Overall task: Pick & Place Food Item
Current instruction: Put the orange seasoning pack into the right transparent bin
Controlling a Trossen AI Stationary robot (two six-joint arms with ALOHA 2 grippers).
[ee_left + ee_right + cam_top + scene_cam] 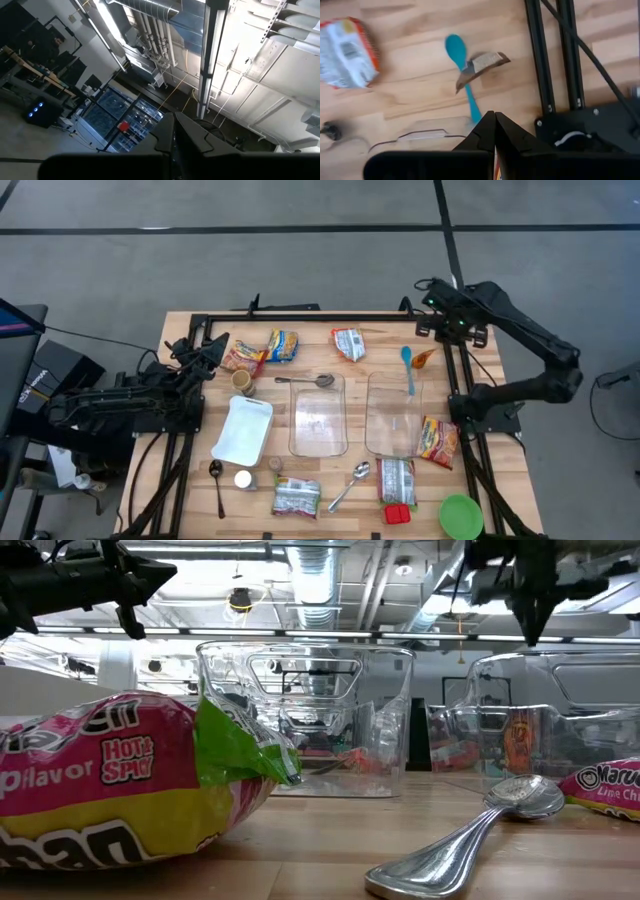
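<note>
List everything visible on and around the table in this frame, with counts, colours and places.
Clear plastic containers: 2, transparent, table centre.
White rectangular tray: 1, white, left of the containers.
Snack packets: 6, mostly red, yellow or silver, three along the far edge, two along the near edge, one right of the containers.
Metal spoons: 3, silver or dark, one at the far side of the left container, two near the front edge.
Teal plastic spoon: 1, teal, far right.
Green bowl: 1, green, near right corner.
Left gripper: shut, over the table's far left corner.
Right gripper: shut, over the far right edge.
</note>
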